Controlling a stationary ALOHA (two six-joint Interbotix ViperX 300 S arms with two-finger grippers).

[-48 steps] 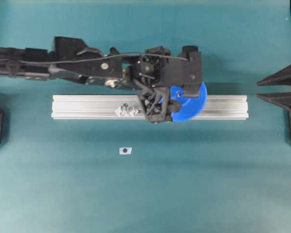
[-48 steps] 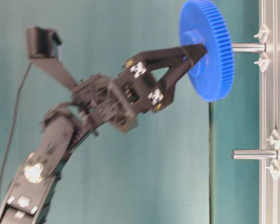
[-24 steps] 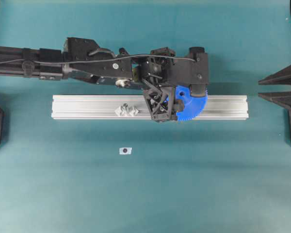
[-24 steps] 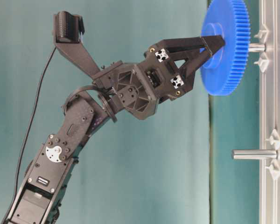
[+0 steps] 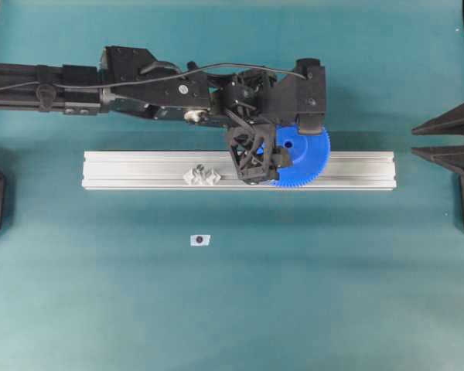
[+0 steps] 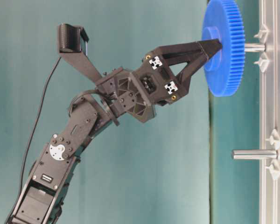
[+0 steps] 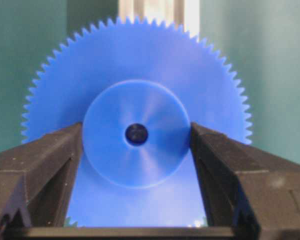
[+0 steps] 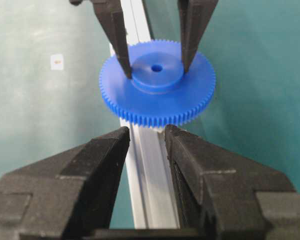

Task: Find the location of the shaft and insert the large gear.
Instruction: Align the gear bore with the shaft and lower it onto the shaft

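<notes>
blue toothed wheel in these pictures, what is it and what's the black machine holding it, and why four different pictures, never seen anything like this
The black machine is a robot with two arms, each ending in a two-fingered gripper. One picture looks down from above, one from table height turned sideways, and two come from cameras on the arms' wrists. The left gripper holds a blue plastic gear by its raised middle hub. It is sliding the gear onto a small metal pin standing up from a long aluminium rail on the teal table. A second pin is bare. A small white tag lies nearby. The right gripper waits open, holding nothing.
</notes>
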